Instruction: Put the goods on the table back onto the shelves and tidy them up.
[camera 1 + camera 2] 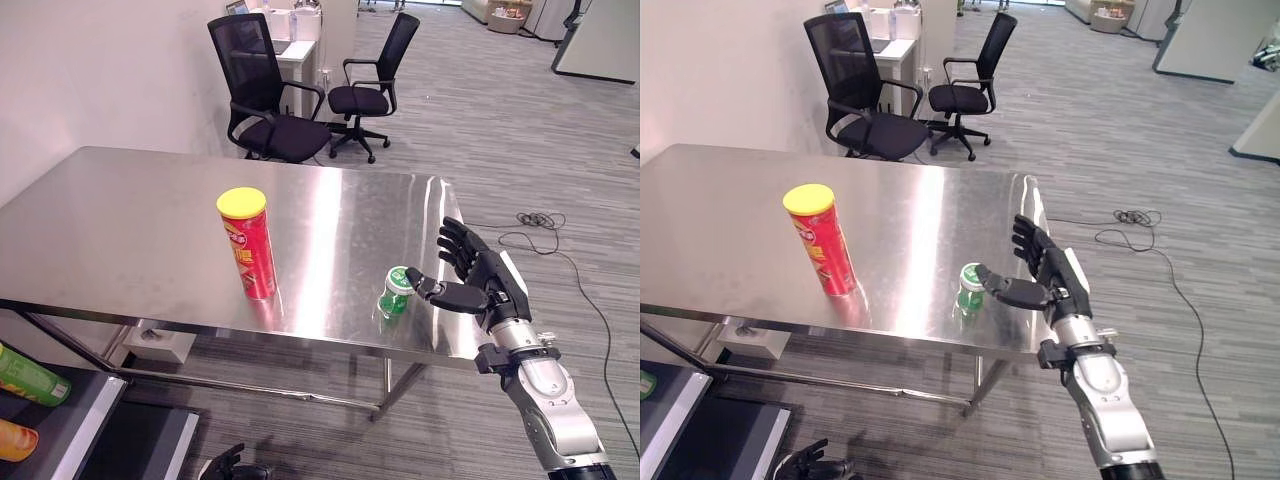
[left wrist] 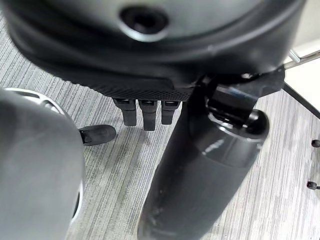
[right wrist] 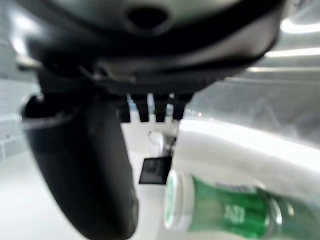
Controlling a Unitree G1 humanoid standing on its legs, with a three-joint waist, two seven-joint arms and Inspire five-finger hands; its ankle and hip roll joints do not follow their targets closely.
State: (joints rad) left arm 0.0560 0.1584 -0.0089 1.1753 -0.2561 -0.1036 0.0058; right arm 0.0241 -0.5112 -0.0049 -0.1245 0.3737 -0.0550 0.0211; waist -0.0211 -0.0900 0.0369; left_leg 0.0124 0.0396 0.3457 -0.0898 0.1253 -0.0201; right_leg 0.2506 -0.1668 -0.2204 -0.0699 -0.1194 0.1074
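The right hand (image 1: 478,282), open wide just beside the green bottle (image 1: 396,291) near the table (image 1: 120,230) edge, should close gently around its middle.

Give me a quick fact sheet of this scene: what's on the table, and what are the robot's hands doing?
Table: steel table
On it: red chip can with yellow lid, upright; small green bottle near the front edge
Right hand: right hand open beside the green bottle, thumb reaching toward its cap, not gripping
Left hand: left hand low below the table, over the floor
Shelf: shelf at lower left holds a green and an orange item
Background: two black office chairs
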